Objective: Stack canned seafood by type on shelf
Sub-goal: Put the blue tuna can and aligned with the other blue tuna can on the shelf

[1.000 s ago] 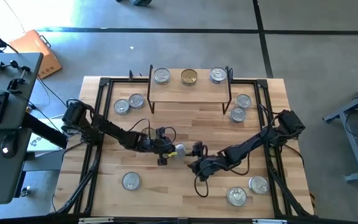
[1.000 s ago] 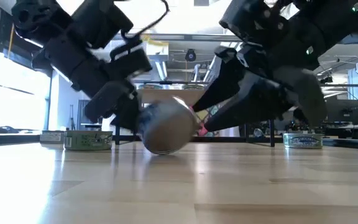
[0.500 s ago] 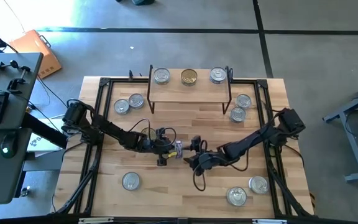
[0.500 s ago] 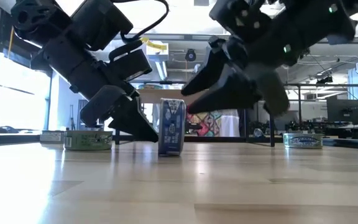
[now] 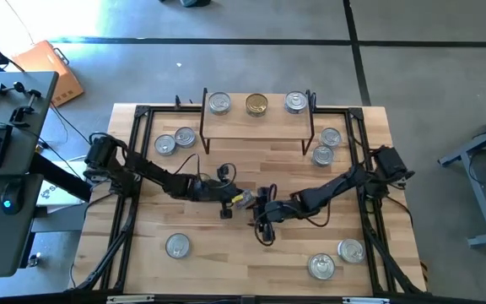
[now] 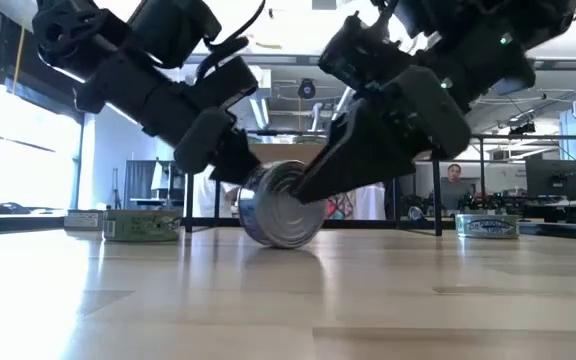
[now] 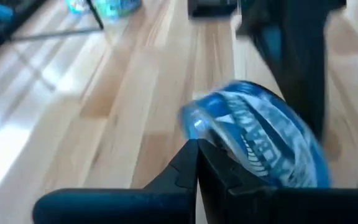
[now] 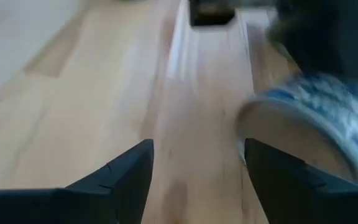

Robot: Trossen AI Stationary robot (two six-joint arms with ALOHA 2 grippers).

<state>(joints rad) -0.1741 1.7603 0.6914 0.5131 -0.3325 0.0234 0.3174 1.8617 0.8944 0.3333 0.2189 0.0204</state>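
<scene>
Jaws: left gripper (image 5: 226, 199) is closed with fingers pressed together, holding nothing; right gripper (image 5: 258, 209) has its fingers spread wide and grips nothing. Between them sits a blue-labelled tin (image 5: 241, 198), tipped on its edge on the table (image 5: 251, 253), in front of the shelf (image 5: 256, 121) near the table's middle. Low view shows the tin (image 6: 281, 204) leaning, silver lid facing the camera, with the left gripper's closed tip at one side and the right gripper at the other, both very close; actual contact can't be confirmed. Left wrist view: tin (image 7: 260, 137) lies just past the closed fingertips, off to one side. Right wrist view: tin (image 8: 309, 118) sits beyond one finger (image 8: 284, 177), outside the gap between the two. On the shelf top stand three tins: silver (image 5: 218, 103), gold (image 5: 256, 104), silver (image 5: 295, 102). Other tins lie flat beside the shelf's legs on both sides and along the table's front.
</scene>
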